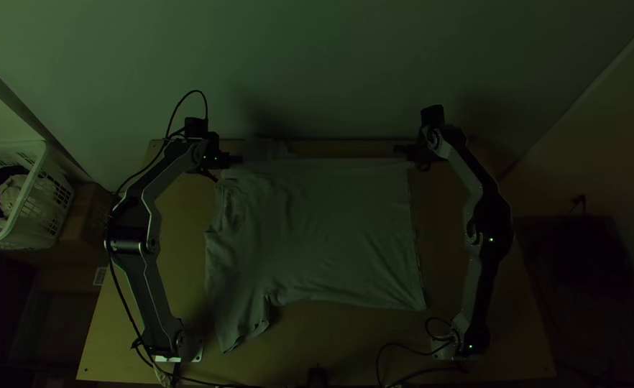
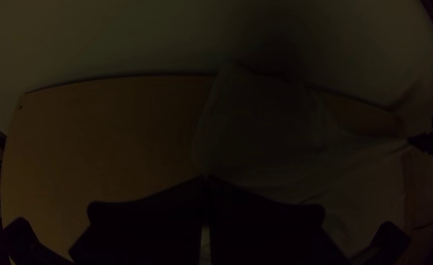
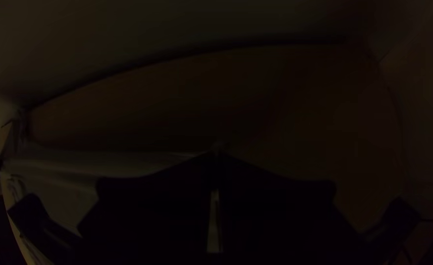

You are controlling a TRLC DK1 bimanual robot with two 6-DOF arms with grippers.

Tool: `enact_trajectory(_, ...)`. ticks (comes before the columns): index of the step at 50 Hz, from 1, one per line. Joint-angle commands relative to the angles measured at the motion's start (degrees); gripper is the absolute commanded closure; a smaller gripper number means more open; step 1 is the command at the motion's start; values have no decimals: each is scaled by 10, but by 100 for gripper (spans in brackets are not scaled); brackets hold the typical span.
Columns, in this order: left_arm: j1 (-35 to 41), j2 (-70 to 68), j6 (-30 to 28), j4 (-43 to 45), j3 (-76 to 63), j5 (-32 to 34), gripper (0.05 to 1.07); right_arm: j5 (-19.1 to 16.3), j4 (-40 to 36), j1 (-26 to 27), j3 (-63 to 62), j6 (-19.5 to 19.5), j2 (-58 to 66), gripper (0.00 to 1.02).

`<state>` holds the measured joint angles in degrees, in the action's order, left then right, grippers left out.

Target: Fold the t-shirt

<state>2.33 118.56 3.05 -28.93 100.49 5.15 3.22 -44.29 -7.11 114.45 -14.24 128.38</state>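
Note:
The grey-green t-shirt [image 1: 324,230] lies spread sideways across the table, one sleeve toward the lower left, its far edge drawn straight between the grippers. My left gripper [image 1: 236,159] is at the shirt's far left corner, beside the other sleeve near the table's far edge. In the left wrist view my left gripper [image 2: 206,179] has its fingers together on the cloth [image 2: 275,147]. At the far right corner is my right gripper [image 1: 405,150]. The right wrist view has my right gripper [image 3: 217,149] closed on the end of the taut shirt edge [image 3: 128,162].
A white basket [image 1: 26,201] with cloth in it stands left of the table [image 1: 166,266]. Black cables [image 1: 396,352] lie along the near edge by the right arm's base. A wall rises behind the far edge.

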Motion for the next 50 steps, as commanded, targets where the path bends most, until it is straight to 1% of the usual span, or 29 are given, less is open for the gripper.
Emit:
enact_trajectory(1, -7, -36, 13, 7, -31, -1, 104, 9, -3, -3, -40, 11, -44, 100)
enact_trajectory(15, -7, -84, 13, 22, -102, -1, 104, 9, 13, -18, -146, 11, -117, 100)
enact_trajectory(33, -7, -157, 12, 48, -200, -1, 104, 9, 52, -39, -289, 11, -207, 100)
enact_trajectory(50, 2, -266, 10, 90, -351, -1, 104, 10, 97, -40, -410, 6, -275, 100)
